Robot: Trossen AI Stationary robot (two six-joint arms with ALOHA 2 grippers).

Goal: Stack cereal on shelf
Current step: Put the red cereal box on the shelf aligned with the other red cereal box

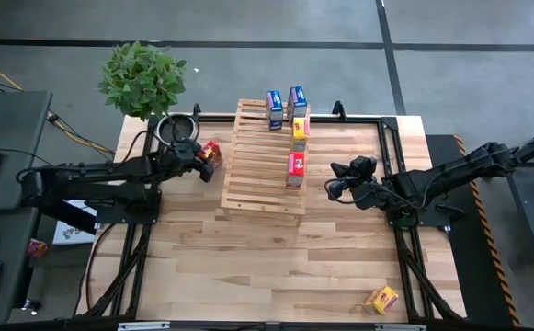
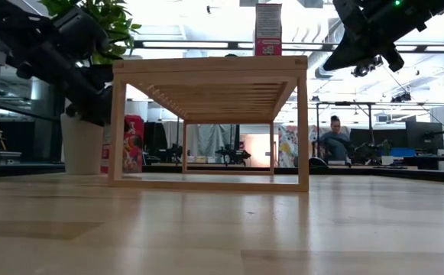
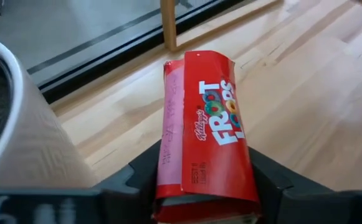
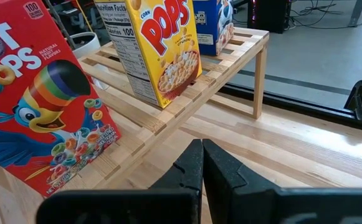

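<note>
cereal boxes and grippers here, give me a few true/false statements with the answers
1. Four cereal boxes stand on the shelf. True: two blue boxes at the far end, then a yellow box and a red box.
2. The left gripper is around a red box on the table, left of the shelf. True.
3. The right gripper is holding a yellow box. False: its fingers are shut on nothing, beside the shelf.
4. Every box is on the shelf or in a gripper. False: another yellow box lies alone near the table's front right corner.
5. The potted plant stands on the shelf. False: it stands at the table's far left corner.
</note>
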